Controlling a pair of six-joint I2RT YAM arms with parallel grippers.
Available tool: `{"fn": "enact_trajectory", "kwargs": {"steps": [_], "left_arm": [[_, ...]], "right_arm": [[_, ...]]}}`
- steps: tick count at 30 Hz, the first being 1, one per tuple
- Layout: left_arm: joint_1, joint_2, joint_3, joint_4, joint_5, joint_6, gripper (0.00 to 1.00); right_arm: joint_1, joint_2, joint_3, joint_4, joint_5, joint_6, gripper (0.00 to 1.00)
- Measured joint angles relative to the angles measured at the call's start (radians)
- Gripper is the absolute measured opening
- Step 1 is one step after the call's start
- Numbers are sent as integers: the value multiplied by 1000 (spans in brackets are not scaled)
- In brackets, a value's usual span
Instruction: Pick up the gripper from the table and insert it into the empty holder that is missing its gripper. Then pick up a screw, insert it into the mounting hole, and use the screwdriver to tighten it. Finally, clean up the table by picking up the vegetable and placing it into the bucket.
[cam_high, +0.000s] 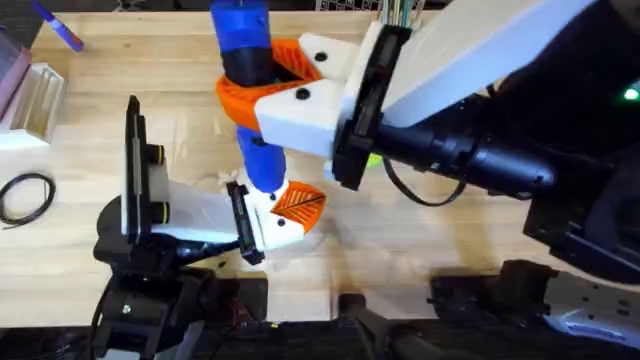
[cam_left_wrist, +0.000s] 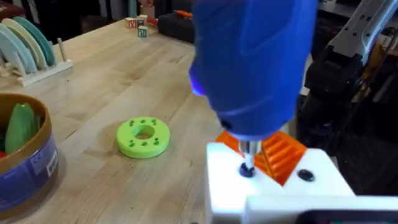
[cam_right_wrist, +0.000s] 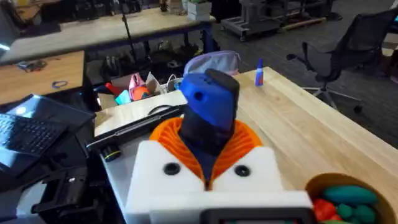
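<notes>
1. Right gripper (cam_high: 285, 75) pads clamped on the screwdriver (cam_high: 248, 60), held upright.
2. Screwdriver tip sits in the mounting hole of the holder (cam_left_wrist: 261, 180), orange gripper (cam_left_wrist: 283, 155) seated in it.
3. Left gripper (cam_high: 285, 215): fingers' state unclear.
4. Bucket (cam_left_wrist: 28, 180) stands near the green disc (cam_left_wrist: 143, 137).

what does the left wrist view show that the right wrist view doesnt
Left wrist view: the screwdriver's metal tip sitting in a mounting hole of the white holder, a flat green disc on the table, and a rack of plates.

Right wrist view: the right gripper clamped around the screwdriver's body, a laptop, and an office chair.

Both: the blue screwdriver, orange ribbed pads, the wooden table, and the bucket with toy vegetables inside.
</notes>
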Motion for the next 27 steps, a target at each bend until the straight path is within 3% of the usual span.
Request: {"fn": "enact_trajectory", "kwargs": {"steps": [27], "left_arm": [[0, 0, 0, 0, 0, -2, 5]], "right_arm": [[-1, 10, 0, -18, 0, -11, 20]]}}
